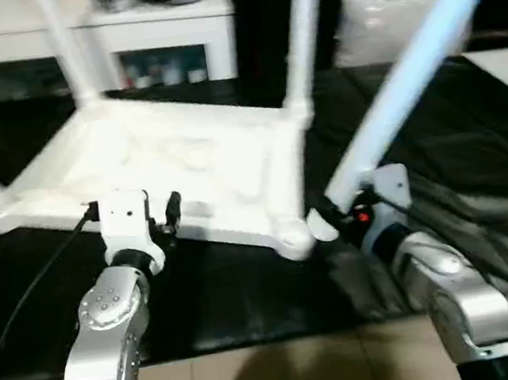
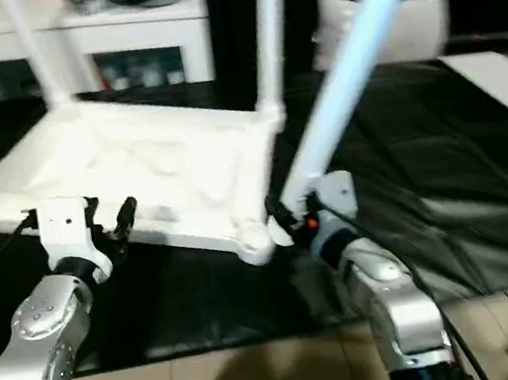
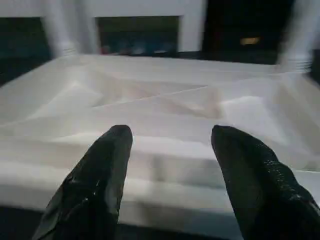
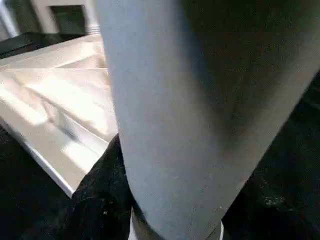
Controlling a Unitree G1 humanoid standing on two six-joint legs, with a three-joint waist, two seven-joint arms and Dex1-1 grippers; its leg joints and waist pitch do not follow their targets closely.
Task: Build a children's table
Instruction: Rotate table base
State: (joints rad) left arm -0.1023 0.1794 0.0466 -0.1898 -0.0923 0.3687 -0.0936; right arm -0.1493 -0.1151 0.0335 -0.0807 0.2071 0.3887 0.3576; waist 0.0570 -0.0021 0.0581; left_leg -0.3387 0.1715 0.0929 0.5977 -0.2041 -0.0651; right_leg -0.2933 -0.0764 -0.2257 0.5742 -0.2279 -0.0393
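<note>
The scene is dim, the black mat (image 1: pixel 249 294) swallowing detail; the upturned table top (image 1: pixel 166 164) glares white, its ribs washed out. The tilted leg (image 1: pixel 406 67) is smeared by motion blur and tinted bluish; in the right wrist view it looms unfocused, shaded dark along one side.

A black sheet (image 1: pixel 250 303) covers the floor, with pale tiles (image 1: pixel 287 373) at the near edge. Behind stands a white cabinet (image 1: pixel 167 23) with glass doors; a white cushion (image 1: pixel 383 28) lies near it.
</note>
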